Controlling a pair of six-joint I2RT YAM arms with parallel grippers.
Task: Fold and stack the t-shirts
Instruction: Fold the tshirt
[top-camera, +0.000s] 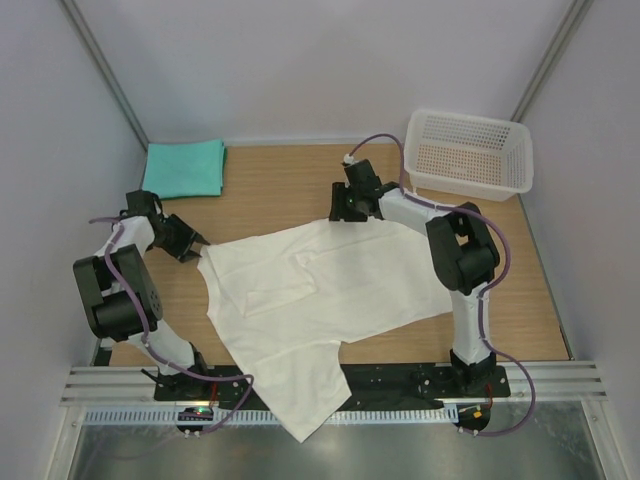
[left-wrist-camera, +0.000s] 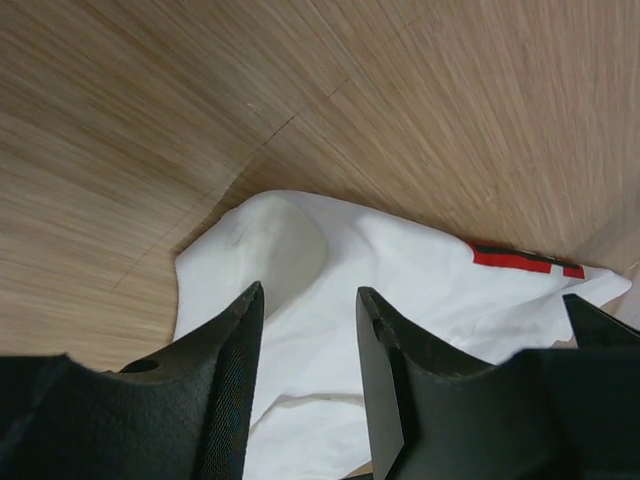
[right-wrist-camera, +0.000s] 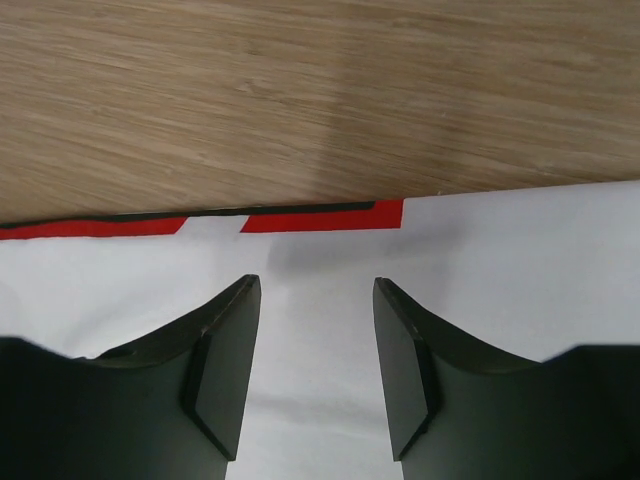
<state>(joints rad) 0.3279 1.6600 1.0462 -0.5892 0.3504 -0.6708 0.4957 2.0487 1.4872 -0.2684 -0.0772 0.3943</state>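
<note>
The white t-shirt lies spread across the middle of the table, print side down, and its lower end hangs over the near rail. My left gripper is at the shirt's left corner. In the left wrist view this gripper is open above a rumpled white fold, nothing between the fingers. My right gripper is at the shirt's far edge. It stands open over flat white cloth, just short of a strip of red print. The teal t-shirt lies folded at the far left.
A white mesh basket stands at the far right corner. Bare wood shows beyond the white shirt's far edge and to its left. Side walls close in the table.
</note>
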